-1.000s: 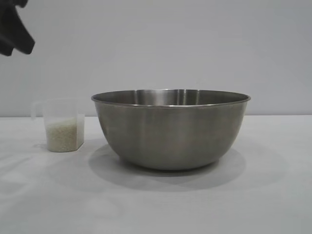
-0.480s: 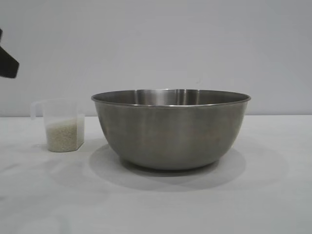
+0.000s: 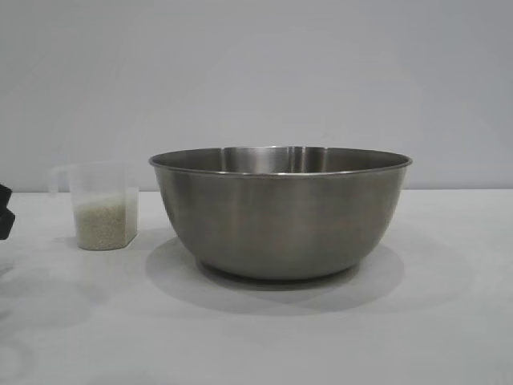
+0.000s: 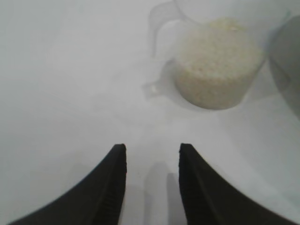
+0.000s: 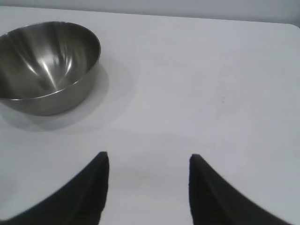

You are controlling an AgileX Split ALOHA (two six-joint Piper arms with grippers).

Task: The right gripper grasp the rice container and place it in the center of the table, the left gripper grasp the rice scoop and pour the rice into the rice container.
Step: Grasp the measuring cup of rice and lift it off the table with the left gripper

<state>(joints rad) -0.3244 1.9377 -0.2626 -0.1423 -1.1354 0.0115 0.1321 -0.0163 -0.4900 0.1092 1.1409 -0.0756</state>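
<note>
Biggest worry here is the left gripper [image 4: 152, 154] knocking the scoop [image 3: 98, 206] over: it sits low over the table [image 3: 449, 321] at the scoop's 9 o'clock in the exterior view, fingers apart with nothing between them, and the scoop is light plastic with a thin side handle, so a slightly off approach would probably shove or tip it and spill grains on the table. The handle is pale and hard to pick out too, so a grab could land on the cup wall and slip. Later, a sloppy pour could miss the rim, though the bowl [image 3: 280, 212] is wide enough that I'd guess that's a lesser risk. Contents: the scoop holds rice [image 3: 99, 223] to roughly half its height; the bowl looks empty in the right wrist view, just bare steel inside. The bowl sits mid-table, at the scoop's 3 o'clock, near it but not touching. The right gripper [image 5: 149, 161] hangs well clear of the bowl, fingers spread, holding nothing.
</note>
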